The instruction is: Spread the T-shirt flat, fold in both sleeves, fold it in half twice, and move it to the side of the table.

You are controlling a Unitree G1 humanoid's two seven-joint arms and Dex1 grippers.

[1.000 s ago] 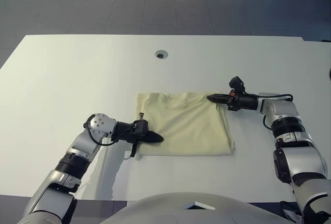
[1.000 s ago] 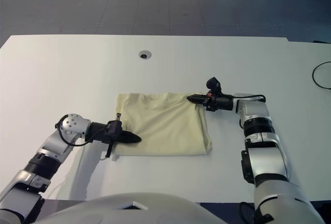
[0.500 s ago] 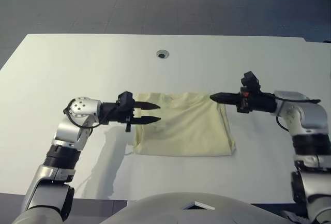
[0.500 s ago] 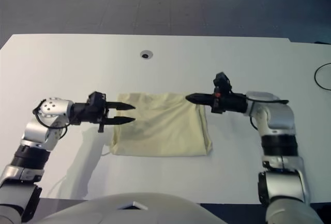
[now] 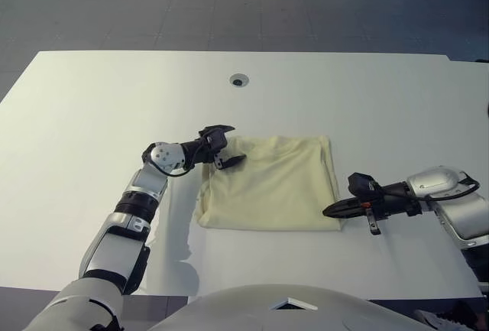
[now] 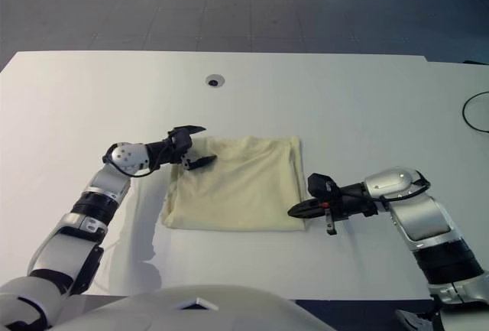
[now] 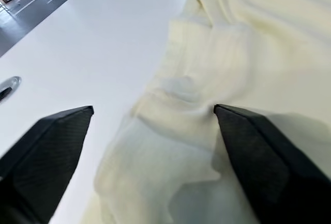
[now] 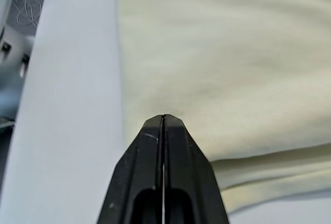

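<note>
The pale yellow T-shirt (image 5: 271, 186) lies folded into a rectangle in the middle of the white table (image 5: 92, 102). My left gripper (image 5: 228, 146) is open at the shirt's far left corner. In the left wrist view its two dark fingers (image 7: 57, 146) stand wide apart over rumpled collar fabric (image 7: 181, 87), with nothing held. At the shirt's near right corner my right gripper (image 5: 330, 212) is shut and low over the table. Its closed tip (image 8: 163, 118) points onto the cloth (image 8: 217, 53) just inside the folded edge.
A small round cable hole (image 5: 238, 80) sits in the table beyond the shirt. A black cable (image 6: 474, 109) loops at the table's right edge. Bare tabletop lies to the left and right of the shirt.
The left gripper has opened and gone from the shirt's near left corner to its far left corner. The right gripper, still shut, has moved from the far right corner to the near right corner.
</note>
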